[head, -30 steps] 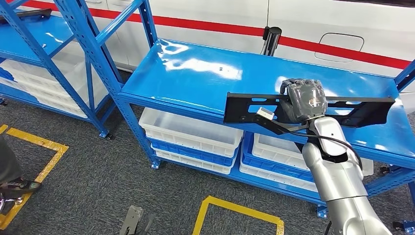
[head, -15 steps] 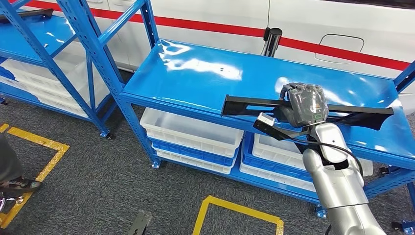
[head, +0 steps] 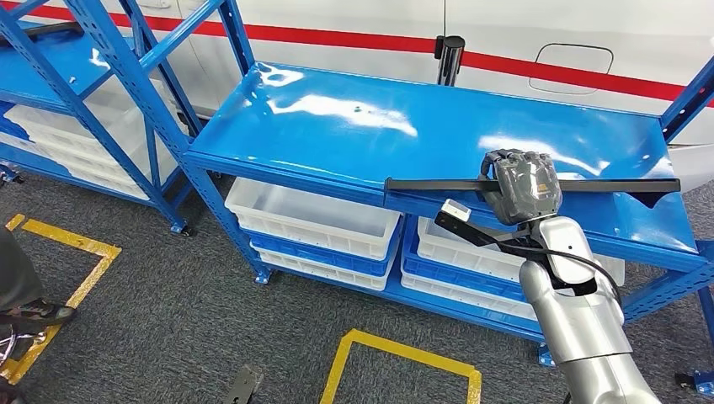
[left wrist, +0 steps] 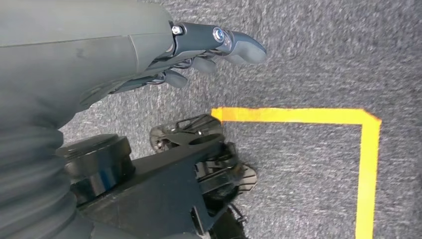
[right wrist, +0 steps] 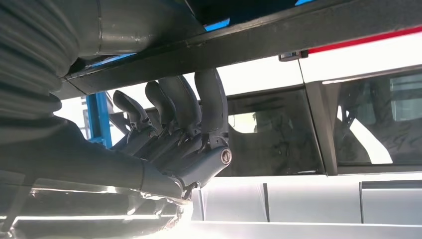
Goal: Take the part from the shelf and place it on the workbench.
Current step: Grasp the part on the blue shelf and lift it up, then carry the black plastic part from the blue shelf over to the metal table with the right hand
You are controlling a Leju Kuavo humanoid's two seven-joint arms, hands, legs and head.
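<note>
A long black flat part point(head: 438, 183) hangs level over the front edge of the blue shelf point(head: 337, 118), seen almost edge-on. My right hand point(head: 522, 187) grips it near the middle, fingers wrapped over its top. In the right wrist view the part point(right wrist: 278, 35) crosses as a dark bar with my right hand point(right wrist: 184, 129) curled around it. My left hand point(left wrist: 199, 45) hangs over the grey carpet, fingers loosely bent with nothing in them.
White and blue bins point(head: 320, 227) sit on the lower shelf level. A second blue rack point(head: 59, 59) stands at the left. Yellow tape squares point(head: 404, 362) mark the grey carpet. A person's shoe point(head: 34, 316) is at the left edge. A white vehicle with a red stripe point(head: 547, 59) is behind.
The part has tipped from showing its broad face to lying nearly edge-on, and my right hand has lifted it slightly off the shelf. The whole view has shifted a little.
</note>
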